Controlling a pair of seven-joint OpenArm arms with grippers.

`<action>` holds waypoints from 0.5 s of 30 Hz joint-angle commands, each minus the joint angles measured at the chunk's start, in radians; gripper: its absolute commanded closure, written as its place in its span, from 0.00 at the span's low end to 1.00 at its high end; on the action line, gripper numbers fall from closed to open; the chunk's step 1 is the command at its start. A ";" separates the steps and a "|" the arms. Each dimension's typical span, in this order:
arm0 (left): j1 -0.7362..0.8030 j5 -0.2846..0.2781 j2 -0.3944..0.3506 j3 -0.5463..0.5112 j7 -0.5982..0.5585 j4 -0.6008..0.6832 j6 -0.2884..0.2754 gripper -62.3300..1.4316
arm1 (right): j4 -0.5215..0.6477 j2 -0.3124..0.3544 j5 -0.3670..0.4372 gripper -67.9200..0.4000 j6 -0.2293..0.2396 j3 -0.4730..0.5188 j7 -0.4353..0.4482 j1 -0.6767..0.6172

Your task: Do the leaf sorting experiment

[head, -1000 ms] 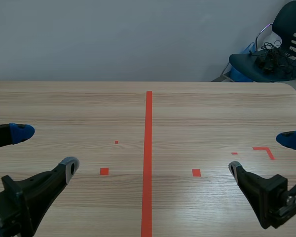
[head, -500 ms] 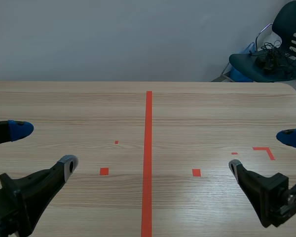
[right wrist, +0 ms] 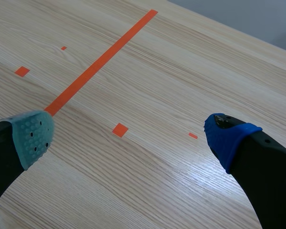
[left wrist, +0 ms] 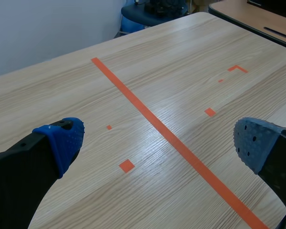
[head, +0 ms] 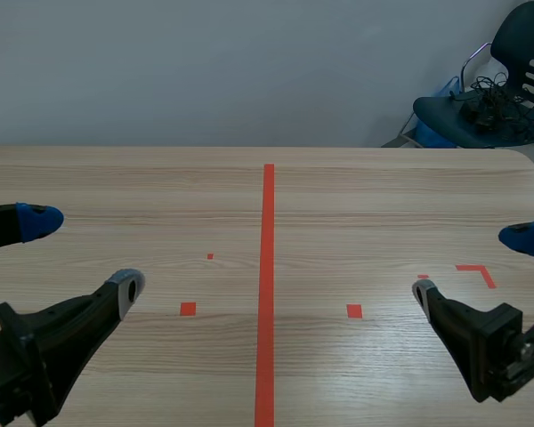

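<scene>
Where leaves are, we cannot tell. Left gripper (head: 82, 255) high over table (head: 338, 187), fingers wide apart, nothing between them. Right gripper (head: 472, 265) same on other side: wide, holding nothing. We see long red line (head: 267, 267) down middle of table, between both grippers, small red squares (head: 188, 309) near it. Dark chair (head: 507, 80) behind table's far right corner, wires on seat.

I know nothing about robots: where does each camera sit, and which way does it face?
Scene view: at the robot's middle, facing across the table toward the chair; left gripper and right gripper show low.
Left wrist view: behind the left gripper, looking forward and down past its open jaws.
Right wrist view: likewise, behind the right gripper.
All share the tape line.
</scene>
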 commanded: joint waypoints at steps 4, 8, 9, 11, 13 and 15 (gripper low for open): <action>-0.022 -0.010 -0.003 -0.005 0.010 0.009 -0.002 0.00 | 0.015 0.001 -0.004 0.00 -0.003 0.010 0.021 0.017; -0.022 -0.010 -0.003 -0.005 0.011 0.009 -0.005 0.00 | 0.015 -0.003 -0.004 0.00 -0.003 0.010 0.021 0.018; -0.021 -0.010 -0.003 -0.005 0.011 0.009 -0.006 0.00 | 0.015 -0.003 -0.004 0.00 -0.003 0.010 0.021 0.018; -0.021 -0.010 -0.003 -0.005 0.010 0.009 -0.020 0.00 | 0.015 -0.003 -0.004 0.00 -0.003 0.010 0.021 0.018; -0.021 -0.010 -0.003 -0.005 0.010 0.009 -0.029 0.00 | 0.015 -0.003 -0.004 0.00 -0.003 0.010 0.021 0.018; -0.021 -0.010 -0.003 -0.005 0.010 0.009 -0.032 0.00 | 0.015 -0.003 -0.004 0.00 -0.003 0.010 0.021 0.018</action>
